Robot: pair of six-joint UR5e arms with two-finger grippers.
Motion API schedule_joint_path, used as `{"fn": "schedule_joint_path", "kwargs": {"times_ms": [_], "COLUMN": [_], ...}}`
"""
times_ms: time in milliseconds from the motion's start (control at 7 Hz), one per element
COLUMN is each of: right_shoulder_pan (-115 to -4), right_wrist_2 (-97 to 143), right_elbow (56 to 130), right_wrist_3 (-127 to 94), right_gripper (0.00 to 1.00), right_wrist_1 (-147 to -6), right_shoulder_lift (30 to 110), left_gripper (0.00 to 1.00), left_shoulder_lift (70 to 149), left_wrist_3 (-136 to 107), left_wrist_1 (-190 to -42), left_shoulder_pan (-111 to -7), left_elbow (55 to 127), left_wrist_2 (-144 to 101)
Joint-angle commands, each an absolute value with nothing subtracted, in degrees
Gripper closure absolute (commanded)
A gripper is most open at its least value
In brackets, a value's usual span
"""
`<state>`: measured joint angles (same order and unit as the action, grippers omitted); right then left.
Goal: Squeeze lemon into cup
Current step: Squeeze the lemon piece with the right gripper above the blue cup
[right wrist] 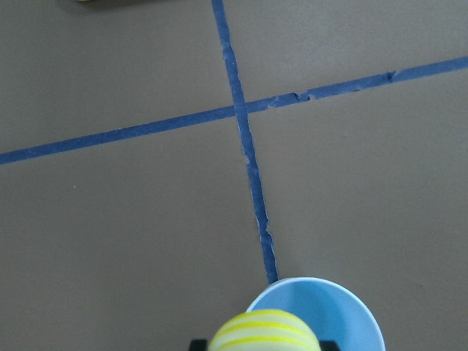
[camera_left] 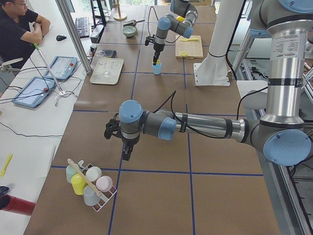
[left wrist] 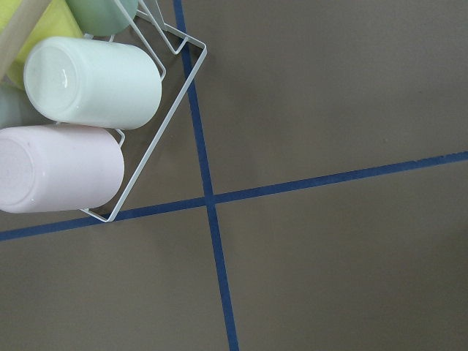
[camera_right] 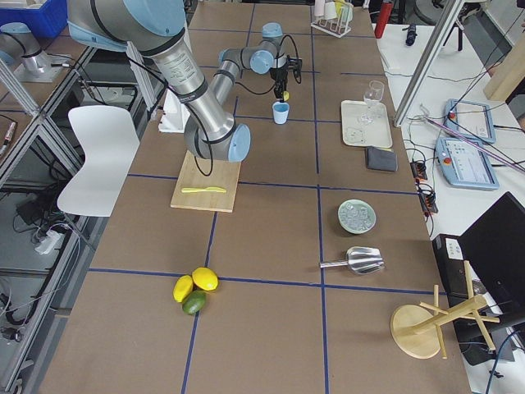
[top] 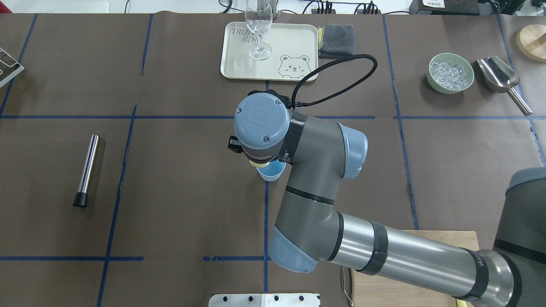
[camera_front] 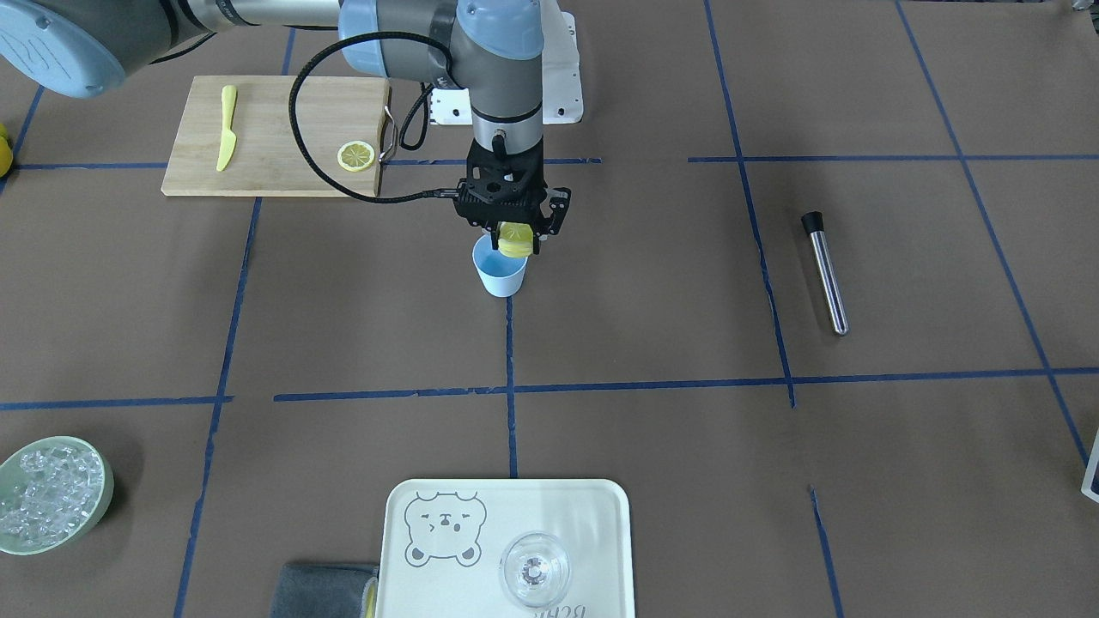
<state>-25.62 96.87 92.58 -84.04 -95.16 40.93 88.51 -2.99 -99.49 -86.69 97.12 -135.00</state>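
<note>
My right gripper point(camera_front: 515, 246) is shut on the lemon point(camera_front: 515, 237), a small thick yellow piece with pale stripes. It holds the lemon just above the rim of the light-blue cup point(camera_front: 500, 276), which stands upright near the table's middle. In the right wrist view the lemon point(right wrist: 263, 333) sits over the near edge of the cup's mouth point(right wrist: 344, 314). In the overhead view the arm hides a small part of the cup point(top: 271, 172). My left gripper point(camera_left: 124, 151) hangs over the table by a rack of cups, far from the cup. I cannot tell whether it is open or shut.
A wooden board point(camera_front: 275, 176) holds a thin lemon slice point(camera_front: 355, 156) and a yellow knife point(camera_front: 227, 127). A metal tube point(camera_front: 826, 273) lies to one side. A tray point(camera_front: 592, 515) carries a clear glass point(camera_front: 535, 568). A bowl of ice point(camera_front: 51, 493) stands at a corner.
</note>
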Motion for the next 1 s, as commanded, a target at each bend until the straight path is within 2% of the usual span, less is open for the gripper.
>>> {"fn": "schedule_joint_path", "kwargs": {"times_ms": [0, 571, 857], "right_shoulder_pan": [-25.8, -25.8, -25.8], "right_wrist_2": [97.2, 97.6, 97.6], "right_elbow": [91.9, 91.8, 91.8], "right_wrist_3": [-84.0, -83.9, -83.9], "right_gripper": [0.42, 0.41, 0.33], "right_wrist_1": [-95.4, -97.0, -96.9], "right_shoulder_lift": [41.1, 41.4, 41.7], "left_gripper": [0.00, 0.00, 0.00], "left_shoulder_lift": [88.5, 88.5, 88.6], "left_wrist_3": [-2.9, -2.9, -3.0], "left_wrist_1": [-99.6, -99.6, -99.6], "left_shoulder_pan": [-86.7, -86.7, -86.7], "left_elbow": [96.9, 97.1, 97.1], "left_wrist_2": [-135.0, -135.0, -135.0]}}
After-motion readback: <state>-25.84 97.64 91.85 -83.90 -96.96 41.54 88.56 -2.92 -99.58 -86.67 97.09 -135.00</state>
